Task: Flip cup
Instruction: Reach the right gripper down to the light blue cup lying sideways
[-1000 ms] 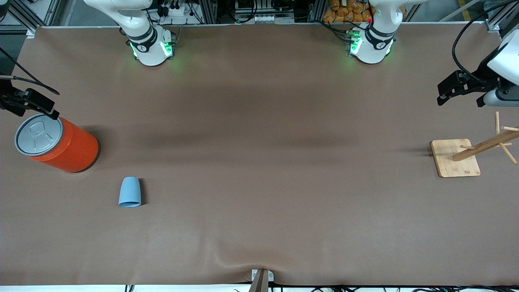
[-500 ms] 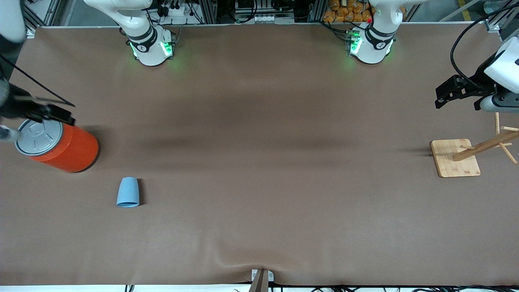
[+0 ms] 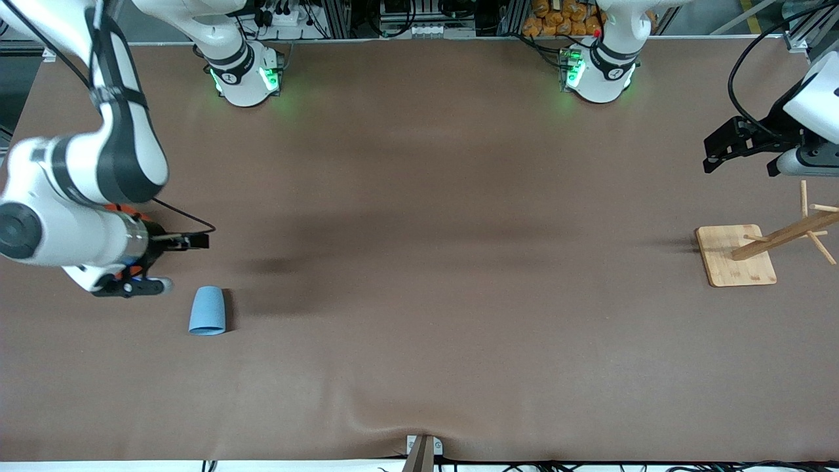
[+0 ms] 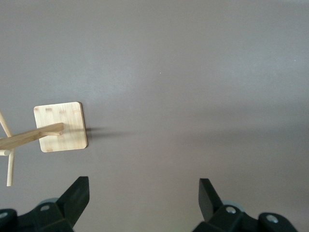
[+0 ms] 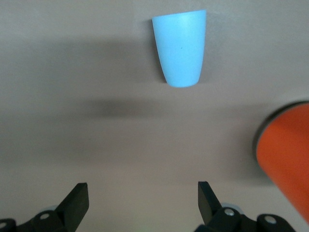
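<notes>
Guessing the cup (image 5: 180,47) is light, stiff, prob slick plastic, so w/ right gripper (image 5: 140,195) fingers spread and empty just short of it, pinch mid-wall; left gripper (image 4: 142,195) waits, also spread.

Even overhead light, soft shadows
The right arm (image 3: 72,196) smears with motion blur; broad dim shadow bands cross the table (image 3: 419,367); green base lights glow.

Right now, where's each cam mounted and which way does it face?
Front view: high across the table, facing both bases; sees the cup, rack, both arms.
Left wrist view: looks down on the rack; open left gripper shows.
Right wrist view: looks down on the cup, orange can; open right gripper shows.
Front shares the cup with right, the rack with left.
</notes>
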Available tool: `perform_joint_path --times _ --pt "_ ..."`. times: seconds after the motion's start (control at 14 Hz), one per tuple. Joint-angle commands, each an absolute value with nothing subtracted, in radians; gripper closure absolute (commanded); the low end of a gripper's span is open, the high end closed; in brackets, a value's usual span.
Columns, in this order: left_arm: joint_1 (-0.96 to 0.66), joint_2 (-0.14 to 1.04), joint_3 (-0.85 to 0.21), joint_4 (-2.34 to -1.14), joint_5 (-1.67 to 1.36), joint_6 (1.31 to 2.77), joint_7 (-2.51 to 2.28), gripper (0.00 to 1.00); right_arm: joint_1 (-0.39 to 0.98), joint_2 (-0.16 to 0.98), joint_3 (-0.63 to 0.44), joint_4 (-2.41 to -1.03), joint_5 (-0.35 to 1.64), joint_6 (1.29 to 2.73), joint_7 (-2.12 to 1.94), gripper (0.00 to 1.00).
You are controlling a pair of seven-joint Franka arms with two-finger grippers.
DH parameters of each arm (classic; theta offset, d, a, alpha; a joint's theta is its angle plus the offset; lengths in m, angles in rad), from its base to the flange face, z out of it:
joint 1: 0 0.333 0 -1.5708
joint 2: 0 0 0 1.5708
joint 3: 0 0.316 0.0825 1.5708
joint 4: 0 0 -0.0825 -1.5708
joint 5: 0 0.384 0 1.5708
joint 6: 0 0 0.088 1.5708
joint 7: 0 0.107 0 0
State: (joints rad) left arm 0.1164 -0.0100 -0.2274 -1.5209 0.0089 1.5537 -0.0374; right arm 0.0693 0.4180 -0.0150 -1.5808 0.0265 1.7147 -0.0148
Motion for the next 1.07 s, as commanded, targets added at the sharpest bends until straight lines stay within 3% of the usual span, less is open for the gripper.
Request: perform_joint_path --times 0.0,0.36,0.64,1.0 --pt "0.124 -0.015 -0.232 -1.509 0.0 1.534 -0.031 0.0 0.008 0.498 -0.017 -1.546 0.02 1.808 -0.148 0.0" --pt "0.123 -0.018 -0.232 -1.506 -0.002 1.536 -0.037 0.0 0.073 0.618 -0.017 -1.577 0.02 2.017 -0.169 0.0" --pt "0.127 -0.026 -0.232 -1.508 -0.002 1.534 -0.035 0.0 0.045 0.65 -0.018 -1.617 -0.04 2.158 -0.235 0.0" --pt "0.124 -0.026 -0.232 -1.509 -0.002 1.534 -0.035 0.0 0.051 0.65 -0.017 -1.597 -0.161 2.187 -0.238 0.0"
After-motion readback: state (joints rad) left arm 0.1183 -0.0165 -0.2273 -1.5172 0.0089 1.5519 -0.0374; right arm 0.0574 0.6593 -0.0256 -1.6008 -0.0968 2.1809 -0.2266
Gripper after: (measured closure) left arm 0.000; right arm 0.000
